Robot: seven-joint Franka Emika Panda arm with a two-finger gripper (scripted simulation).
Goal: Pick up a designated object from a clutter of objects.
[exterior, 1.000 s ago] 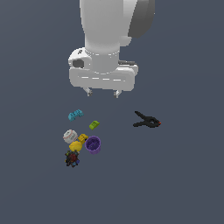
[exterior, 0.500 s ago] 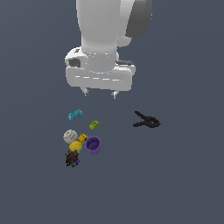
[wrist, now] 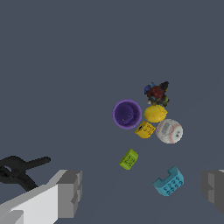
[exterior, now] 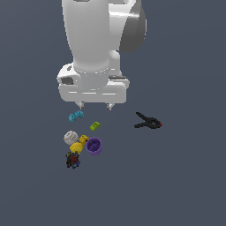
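Compared with half a second before, the arm had come down in the exterior view, its flat white hand sitting lower above the clutter, while none of the objects on the floor had shifted.

The white Panda arm (exterior: pixel 99 44) filled the upper middle of the exterior frame, the largest thing in sight. Below it the gripper (exterior: pixel 94 106) hung over bare grey floor (exterior: pixel 185 185), its two short fingertips (exterior: pixel 80 106) pointing down and set wide apart with nothing between them; the wrist view agreed, showing one grey finger at each lower corner and open space between.

Next in size, the black clamp (exterior: pixel 148 122) with its red tip lay alone at the exterior view's right, well apart from the rest. The purple cup (exterior: pixel 94 146) stood upright, mouth up, just beside the yellow pieces (exterior: pixel 79 145), which touched one another. The white ball (exterior: pixel 70 137) sat against the yellow pieces on the exterior view's left. The cyan block (exterior: pixel 76 116) lay nearest the gripper, just below its fingertips in the frame, and the lime-green block (exterior: pixel 95 126) lay between the cyan block and the cup.

The dark speckled lump (exterior: pixel 73 160), black with red and blue specks, sat at the lower end of the cluster in the exterior frame, touching the larger yellow piece, untouched and farthest from the gripper.
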